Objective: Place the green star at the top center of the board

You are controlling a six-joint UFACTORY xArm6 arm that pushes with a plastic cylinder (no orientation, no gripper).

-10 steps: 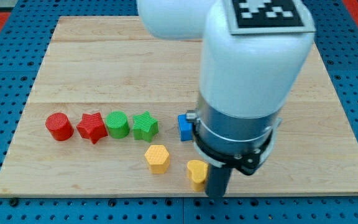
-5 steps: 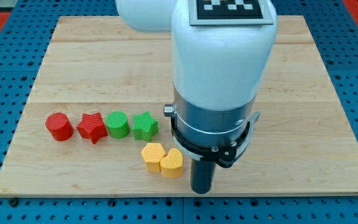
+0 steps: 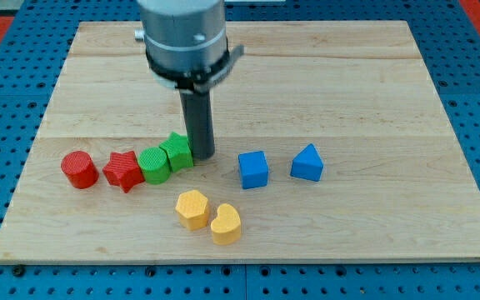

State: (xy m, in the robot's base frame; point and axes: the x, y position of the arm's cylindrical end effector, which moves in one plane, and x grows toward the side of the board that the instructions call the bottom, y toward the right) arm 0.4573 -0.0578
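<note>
The green star [image 3: 177,151] lies left of the board's middle, pressed against the green cylinder [image 3: 153,163] on its left. My tip [image 3: 202,156] stands right against the star's right side. The rod rises from there to the arm at the view's top. The wooden board [image 3: 323,83] fills most of the view.
A red star [image 3: 123,170] and a red cylinder [image 3: 79,168] continue the row to the left. A yellow hexagon [image 3: 192,208] and a yellow heart [image 3: 226,223] lie below the star. A blue cube [image 3: 253,168] and a blue triangular block [image 3: 307,162] lie to the right.
The arm swung from the board's lower right up and left to the green star's right side. The star shifted left against the green cylinder. The yellow blocks were pushed left.
</note>
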